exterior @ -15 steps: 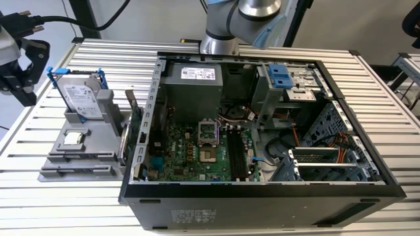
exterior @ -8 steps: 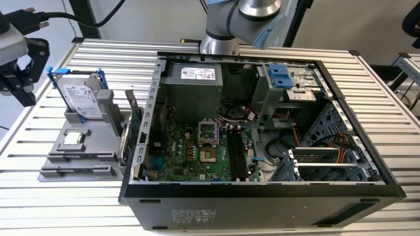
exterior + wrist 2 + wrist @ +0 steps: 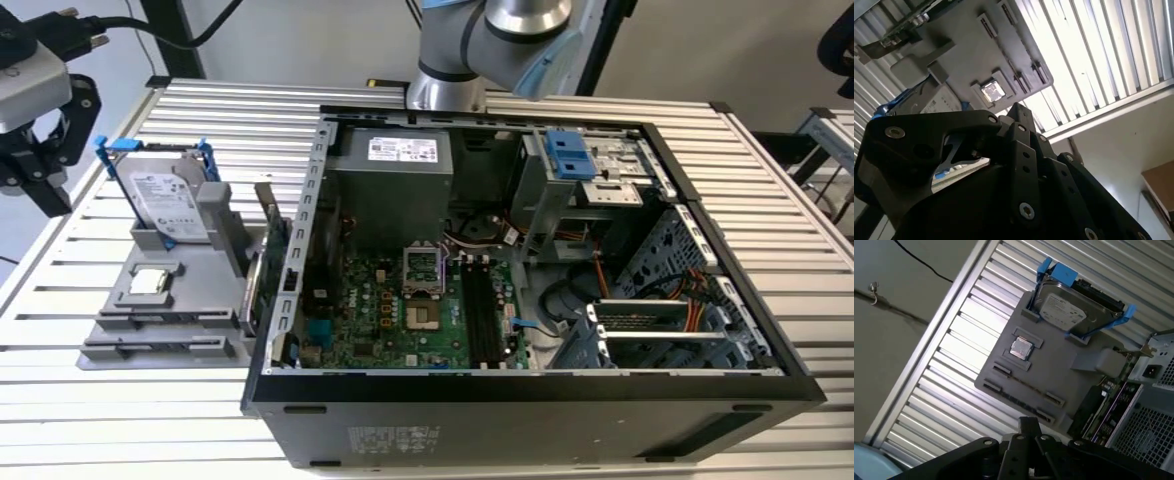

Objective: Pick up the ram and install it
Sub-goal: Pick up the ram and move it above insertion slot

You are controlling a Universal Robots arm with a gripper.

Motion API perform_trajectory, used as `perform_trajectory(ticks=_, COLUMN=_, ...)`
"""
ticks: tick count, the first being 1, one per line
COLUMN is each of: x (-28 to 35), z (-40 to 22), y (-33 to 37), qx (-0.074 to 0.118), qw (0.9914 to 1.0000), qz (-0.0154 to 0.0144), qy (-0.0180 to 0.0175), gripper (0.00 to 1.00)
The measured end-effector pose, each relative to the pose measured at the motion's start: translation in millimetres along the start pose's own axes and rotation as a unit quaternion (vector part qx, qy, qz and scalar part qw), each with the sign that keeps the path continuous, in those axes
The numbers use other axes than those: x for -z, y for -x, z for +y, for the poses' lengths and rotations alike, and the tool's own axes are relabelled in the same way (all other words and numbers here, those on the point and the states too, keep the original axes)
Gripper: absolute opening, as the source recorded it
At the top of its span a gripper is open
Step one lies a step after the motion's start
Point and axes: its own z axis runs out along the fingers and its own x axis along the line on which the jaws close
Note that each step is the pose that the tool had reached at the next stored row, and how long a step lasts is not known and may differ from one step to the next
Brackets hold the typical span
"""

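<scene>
The claw hangs above the slatted tabletop, at the exterior view's left and well apart from the open computer case. It stands closed and grips nothing. Both wrist views look past its black body at a grey holder tray lying on the tabletop just beside the case.

The ram appears as a thin dark strip standing edge-on between two small brackets along the tray's outer row (it is slim enough that I am not fully sure). Further inward on the tray lies a square silver processor chip, and beyond that a hard drive stands tilted in its blue bracket. Inside the case the green motherboard lies flat, its long black slots side by side near the middle.
</scene>
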Motion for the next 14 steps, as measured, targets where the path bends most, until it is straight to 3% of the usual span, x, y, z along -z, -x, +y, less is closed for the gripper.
perform_trajectory(ticks=8, x=0.1, z=0.0, y=0.0, qx=0.047, qw=0.9989, qz=0.003, qy=0.0007, gripper=0.0)
perform_trajectory(ticks=10, x=0.1, z=0.0, y=0.0, qx=0.061, qw=0.99816, qz=0.0038, qy=0.0009, gripper=0.0)
perform_trajectory(ticks=14, x=0.3, z=0.0, y=0.0, qx=0.091, qw=0.99586, qz=0.0057, qy=0.0013, gripper=0.0)
